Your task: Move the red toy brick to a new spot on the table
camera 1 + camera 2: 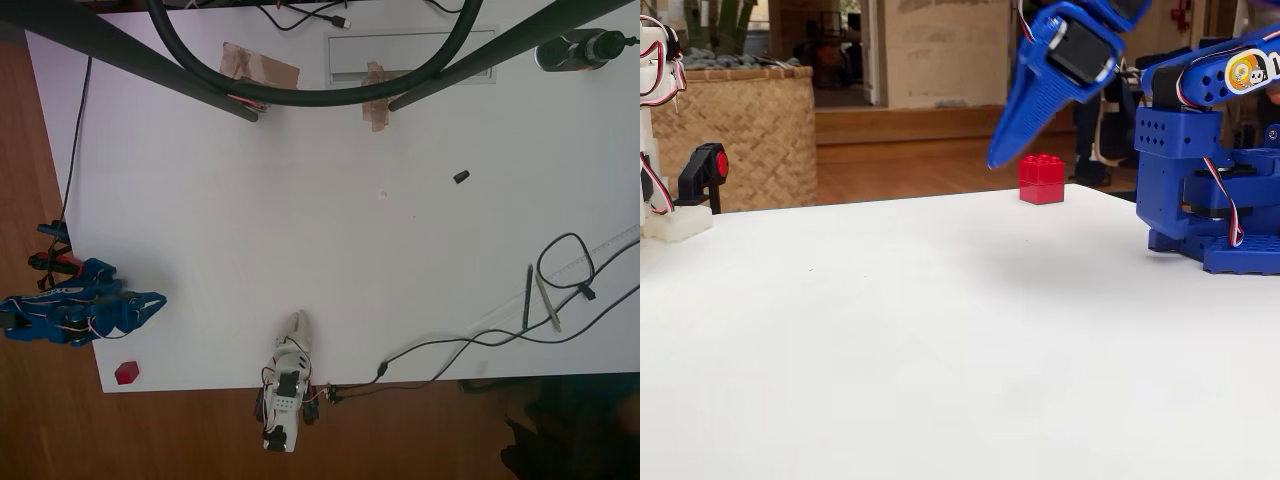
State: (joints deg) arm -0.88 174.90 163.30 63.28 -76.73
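Near the surface's (300, 220) bottom-left corner sat the red brick (125, 373), untouched; my fingers (150, 305) hovered nearby, empty, seemingly closed.

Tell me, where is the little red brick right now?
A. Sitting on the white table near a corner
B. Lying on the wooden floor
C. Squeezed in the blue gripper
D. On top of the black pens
A: the red toy brick sits on the table near its corner in the overhead view, with the gripper hanging above and apart from it.
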